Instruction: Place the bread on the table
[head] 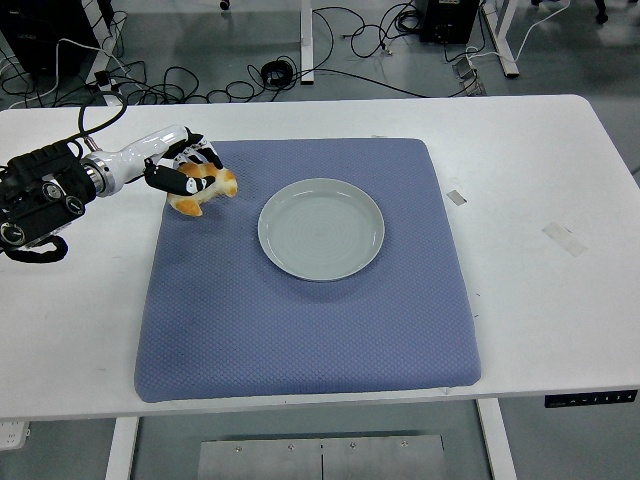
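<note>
Left robot hand [185, 172] gripping bread [203, 188] over blue mat's [300, 320] left edge, white table [540, 290], cables on grey floor [330, 45]

The table [560, 300] is plain white. On it lies a mat [300, 330] of dusty blue with a fine dotted weave. The plate [321, 228] is pale grey-green, unpatterned. The bread [203, 190] is golden orange with lighter patches. The left hand [180, 172] is black and white, its arm [45, 190] black.
</note>
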Controlling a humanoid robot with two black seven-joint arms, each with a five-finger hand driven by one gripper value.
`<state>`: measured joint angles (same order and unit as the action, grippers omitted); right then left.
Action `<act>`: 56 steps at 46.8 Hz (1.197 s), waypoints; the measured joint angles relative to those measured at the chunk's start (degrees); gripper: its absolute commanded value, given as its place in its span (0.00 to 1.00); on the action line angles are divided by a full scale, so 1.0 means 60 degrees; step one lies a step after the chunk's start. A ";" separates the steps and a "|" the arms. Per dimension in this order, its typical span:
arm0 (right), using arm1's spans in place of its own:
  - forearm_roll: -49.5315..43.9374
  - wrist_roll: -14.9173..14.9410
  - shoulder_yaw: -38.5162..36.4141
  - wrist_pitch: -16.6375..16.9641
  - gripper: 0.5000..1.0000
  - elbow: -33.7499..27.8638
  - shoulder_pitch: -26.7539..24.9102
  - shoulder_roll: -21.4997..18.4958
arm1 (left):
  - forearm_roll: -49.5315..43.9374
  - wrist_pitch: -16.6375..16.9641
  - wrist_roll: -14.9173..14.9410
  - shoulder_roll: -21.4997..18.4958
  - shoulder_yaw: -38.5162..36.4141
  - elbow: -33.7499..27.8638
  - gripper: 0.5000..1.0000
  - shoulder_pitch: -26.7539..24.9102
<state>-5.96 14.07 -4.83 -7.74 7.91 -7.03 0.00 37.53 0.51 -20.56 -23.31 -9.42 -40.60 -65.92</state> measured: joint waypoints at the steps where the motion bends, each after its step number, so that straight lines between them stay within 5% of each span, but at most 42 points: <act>1: 0.0000 -0.0001 0.0000 0.0000 1.00 0.0000 0.0000 0.0000 | 0.0000 0.0000 -0.0001 0.0001 0.0002 0.0000 0.05 0.0024; 56: -0.0002 -0.0004 0.0000 0.0000 1.00 0.0002 0.0000 0.0000 | 0.0000 0.0209 -0.0002 0.0030 -0.0042 -0.0002 0.17 0.0352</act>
<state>-5.97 14.05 -4.83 -7.73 7.92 -7.03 0.00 37.53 1.76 -20.57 -23.13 -9.68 -40.61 -63.81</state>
